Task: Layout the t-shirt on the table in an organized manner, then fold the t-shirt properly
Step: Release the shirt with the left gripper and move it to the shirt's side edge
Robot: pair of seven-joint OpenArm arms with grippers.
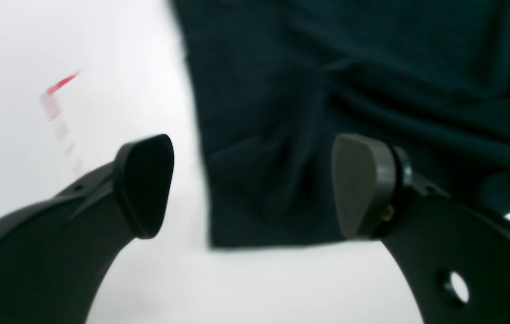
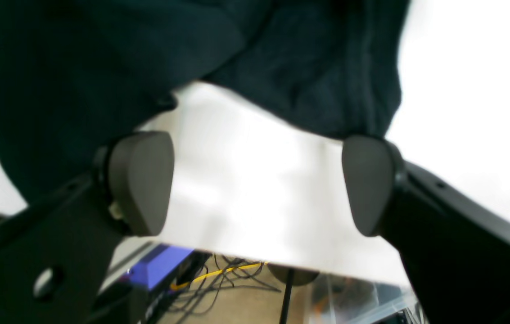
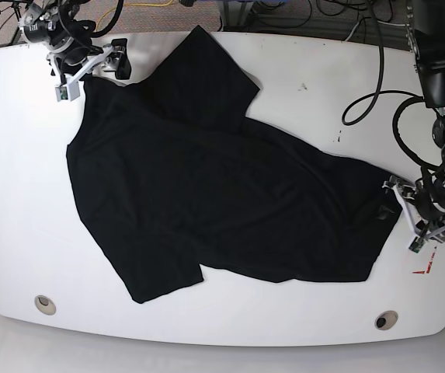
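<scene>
The black t-shirt [image 3: 206,186] lies spread across the white table [image 3: 20,194], with wrinkles and one part folded over at the back. My left gripper [image 1: 252,186] is open. It hovers over the shirt's hem corner [image 1: 236,216] at the table's right side [image 3: 393,203]. My right gripper [image 2: 255,182] is open and empty. It sits at the shirt's edge [image 2: 327,90] by the table's back left corner [image 3: 98,64], with bare table [image 2: 245,189] between its pads.
A red-and-white tape mark [image 3: 422,270] lies right of the hem and also shows in the left wrist view [image 1: 59,85]. Two round holes [image 3: 45,303] [image 3: 385,319] sit near the front edge. Cables [image 3: 370,93] trail over the back right. The floor with cables [image 2: 218,279] lies past the table edge.
</scene>
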